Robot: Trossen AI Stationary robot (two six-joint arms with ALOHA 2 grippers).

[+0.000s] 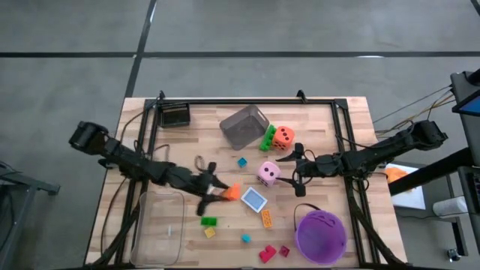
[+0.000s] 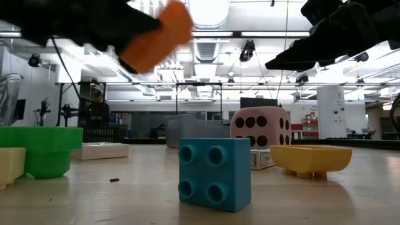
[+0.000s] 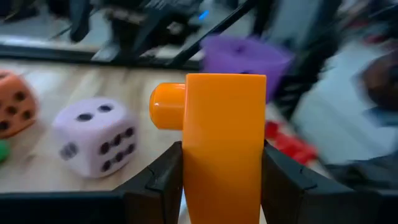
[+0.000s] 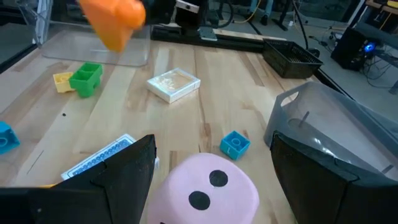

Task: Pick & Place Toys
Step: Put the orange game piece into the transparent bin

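1. Wooden planks form the desk [image 1: 322, 135], set on grey floor; ceiling lights and shelving show in the room beyond.
2. Left end effector [image 1: 219, 193] is clamped on an orange brick [image 3: 224, 137], lifted clear of the desk, just beside the blue tile [image 1: 254, 199].
3. Right end effector [image 1: 295, 169] has its fingers apart above the pink die [image 1: 268, 174], which rests on the desk.
4. Purple bucket [image 1: 321, 235] stands at the near right corner.

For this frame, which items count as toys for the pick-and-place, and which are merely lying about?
Toys:
orange brick, held by left gripper
pink die, under open right gripper
orange die
green brick
blue tile
red bricks

Lying about:
purple bucket
clear tray
grey bin
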